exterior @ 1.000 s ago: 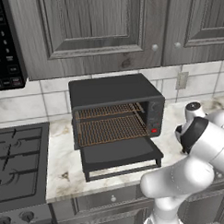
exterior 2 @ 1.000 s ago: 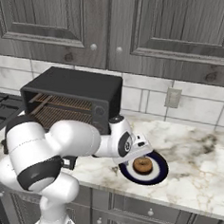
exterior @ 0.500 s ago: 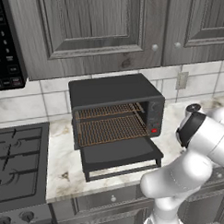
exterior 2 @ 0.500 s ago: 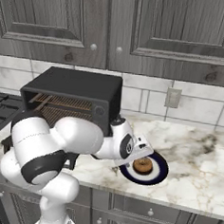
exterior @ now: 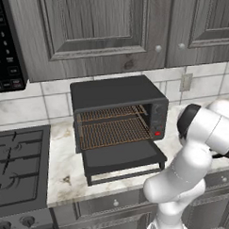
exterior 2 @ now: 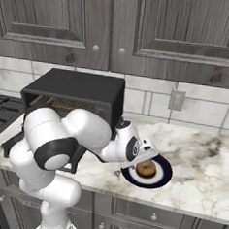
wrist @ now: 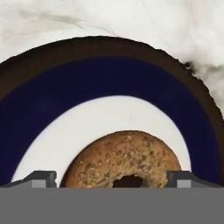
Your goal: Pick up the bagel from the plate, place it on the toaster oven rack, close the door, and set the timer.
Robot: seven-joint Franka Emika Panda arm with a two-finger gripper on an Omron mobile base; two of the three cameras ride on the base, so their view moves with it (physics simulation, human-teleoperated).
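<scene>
Pincer [wrist: 112, 178] wide, straddling bagel [wrist: 122, 159] on plate [wrist: 87, 83], no grip yet. Toaster oven [exterior: 118, 111] door [exterior: 123, 156] down, rack [exterior: 115, 131] bare. Lift, placing, door closing, timer all remain.

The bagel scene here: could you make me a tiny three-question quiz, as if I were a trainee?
1. True or false: the toaster oven door is shut.
2. Where does the bagel lie? A) on the rack B) on the plate C) on the stove
3. Fill in: the gripper has its jaws ____, one on each side of the bagel.

Key: 1 false, it hangs open. 2 B. 3 open.
</scene>
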